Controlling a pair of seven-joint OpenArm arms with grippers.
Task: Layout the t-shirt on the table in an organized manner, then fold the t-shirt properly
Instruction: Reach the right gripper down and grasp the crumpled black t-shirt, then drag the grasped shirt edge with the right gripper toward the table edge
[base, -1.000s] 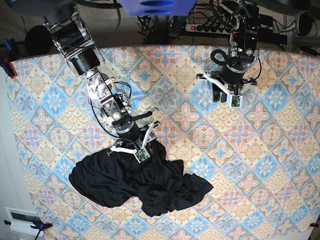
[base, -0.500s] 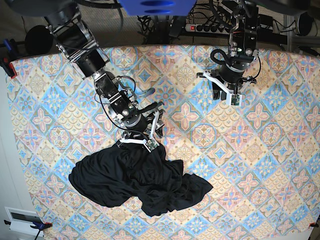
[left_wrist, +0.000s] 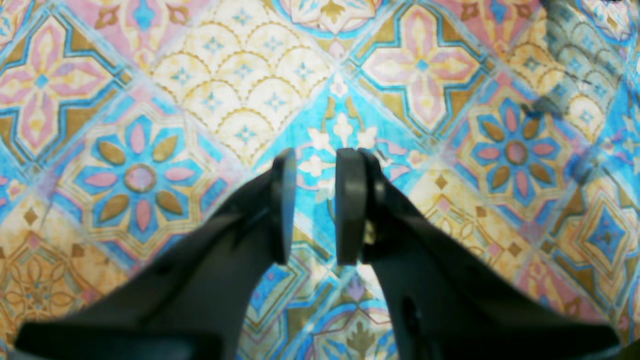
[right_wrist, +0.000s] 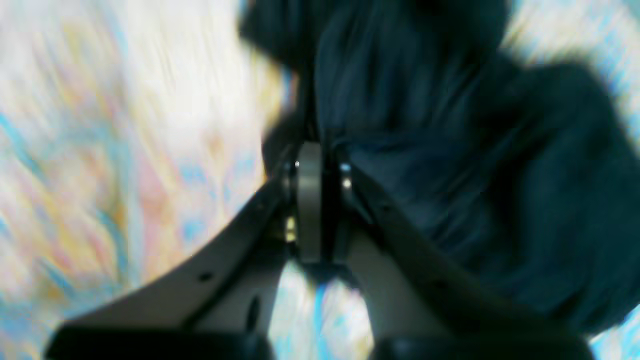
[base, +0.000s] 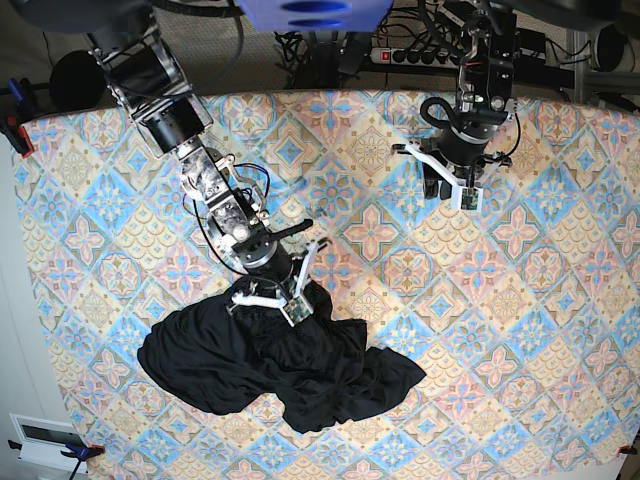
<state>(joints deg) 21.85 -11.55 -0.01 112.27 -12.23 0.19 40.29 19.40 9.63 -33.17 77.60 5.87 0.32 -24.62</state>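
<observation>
Right end effector (base: 285, 303) has dropped back onto the top edge of the t-shirt (base: 270, 365) since half a second ago, and its jaws have gone from spread to clenched on a fold of the black fabric; wrist view is motion-blurred. T-shirt lies crumpled near the worktop's (base: 560, 300) front-left corner. Left end effector (left_wrist: 315, 205) hovers near the back-right edge, jaws slightly parted, gripping nothing.

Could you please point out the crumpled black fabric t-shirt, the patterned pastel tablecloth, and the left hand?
crumpled black fabric t-shirt (base: 230, 360), base view, middle of the heap.
patterned pastel tablecloth (base: 540, 320), base view, bare stretch.
left hand (left_wrist: 312, 200), left wrist view, gap between fingertips.
</observation>
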